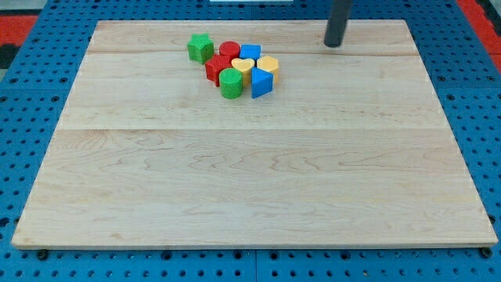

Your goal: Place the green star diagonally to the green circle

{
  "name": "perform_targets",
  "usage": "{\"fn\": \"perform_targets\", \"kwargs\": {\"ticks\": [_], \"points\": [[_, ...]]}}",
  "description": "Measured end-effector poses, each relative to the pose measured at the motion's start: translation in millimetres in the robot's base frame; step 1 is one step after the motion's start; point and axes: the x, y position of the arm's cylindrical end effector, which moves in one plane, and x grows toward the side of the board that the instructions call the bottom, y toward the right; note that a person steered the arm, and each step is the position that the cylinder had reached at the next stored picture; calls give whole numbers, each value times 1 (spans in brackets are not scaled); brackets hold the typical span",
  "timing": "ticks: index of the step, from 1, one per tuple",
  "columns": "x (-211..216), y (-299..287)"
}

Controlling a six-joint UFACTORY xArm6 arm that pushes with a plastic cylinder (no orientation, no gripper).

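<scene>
The green star (200, 48) sits near the view's top, at the left end of a tight cluster of blocks. The green circle (230, 83) stands at the cluster's lower edge, below and to the right of the star, with a red block (216, 67) between them. My tip (334, 44) rests on the wooden board (250, 172) near its top edge, well to the right of the cluster and apart from every block.
The cluster also holds a red cylinder (229, 50), a blue block (250, 52), a yellow heart (242, 67), a yellow block (268, 65) and a blue block (261, 82). Blue pegboard (31, 102) surrounds the board.
</scene>
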Motion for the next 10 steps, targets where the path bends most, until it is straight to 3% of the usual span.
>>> {"fn": "perform_targets", "kwargs": {"ticks": [2, 4, 7, 8, 10], "points": [[-22, -134], [17, -237], [65, -318], [75, -289], [36, -288]]}}
